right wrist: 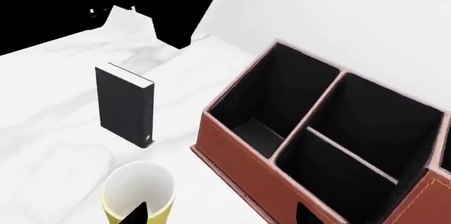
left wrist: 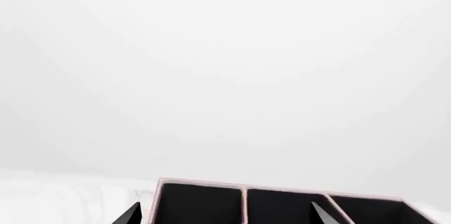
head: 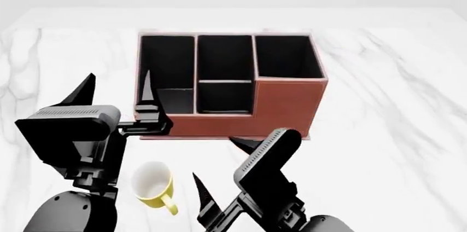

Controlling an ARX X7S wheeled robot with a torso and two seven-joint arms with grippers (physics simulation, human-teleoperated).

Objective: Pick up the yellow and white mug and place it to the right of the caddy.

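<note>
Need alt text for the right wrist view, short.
A yellow and white mug stands upright on a white marble table, in front of a reddish-brown caddy with empty black compartments. A small black box stands upright beyond the mug, apart from the caddy. Two dark end effector fingertips just show at the frame's lower edge.

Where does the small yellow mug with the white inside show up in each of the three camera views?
Head view: the small yellow mug with the white inside sits low and left of centre, in front of the reddish-brown leather-look caddy.
Right wrist view: the mug is at the bottom edge, partly cut off.
Left wrist view: not in it.
Shared landmark: the caddy, whose black compartments appear in all three views.
</note>
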